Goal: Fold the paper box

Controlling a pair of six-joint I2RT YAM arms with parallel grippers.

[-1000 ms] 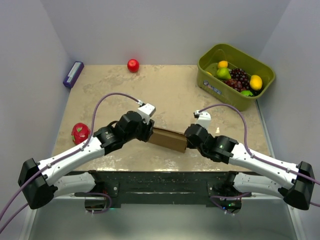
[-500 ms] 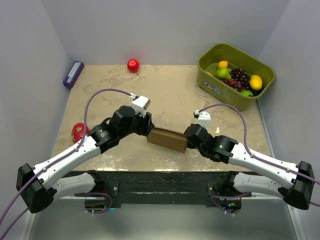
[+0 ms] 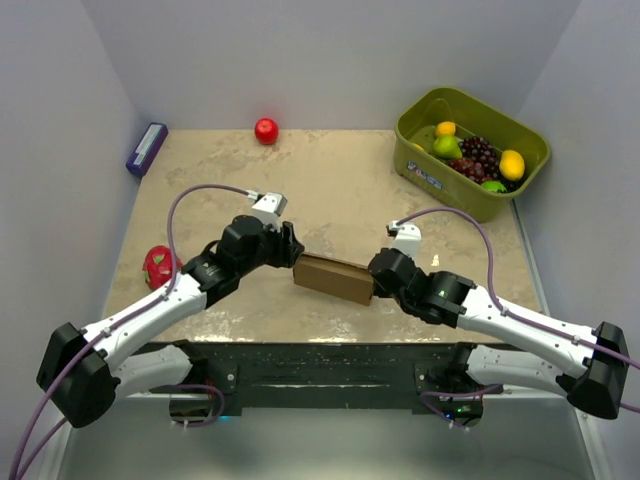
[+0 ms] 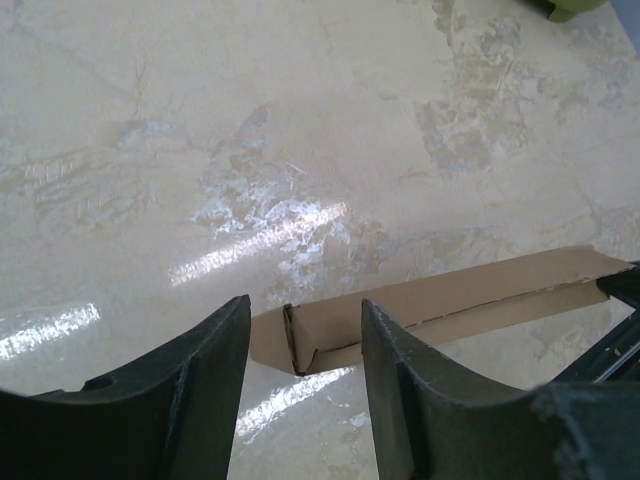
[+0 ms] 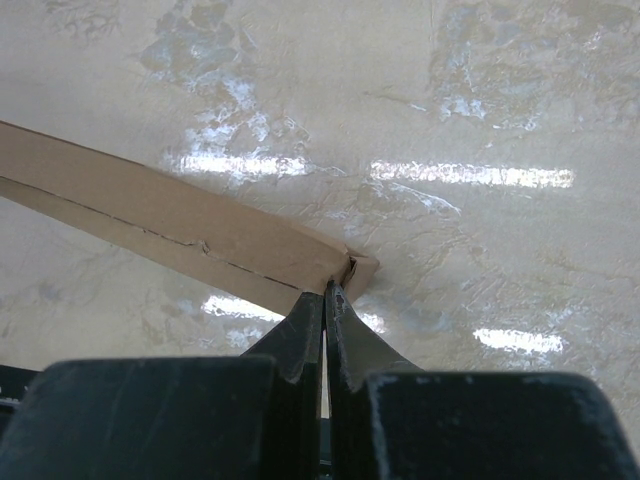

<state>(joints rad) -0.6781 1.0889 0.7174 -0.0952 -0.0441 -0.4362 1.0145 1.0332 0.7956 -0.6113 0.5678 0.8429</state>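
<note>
Reading progress as partway, not done. Seeing the paper box (image 3: 333, 278) low on the surface (image 3: 330, 190) at front centre, slanted, between the 2 arms and well apart from the green fruit bin (image 3: 460, 200). Looks like a long brown box with its side walls already up and the left end open. No closed lid or tucked tabs visible from either wrist view. Got the right gripper (image 3: 374, 278) fully shut, tips against the box's right end corner, with no way to confirm an actual pinch on cardboard. Got the left gripper (image 3: 288, 248) roughly half open and holding nothing, hovering just beside the open left end, with that end framed between its fingers in the wrist view. Left to do, as a guess: fold the end flaps in, tuck the tabs, close up. Probably calls for a grip or push on the left end with the right end braced.
</note>
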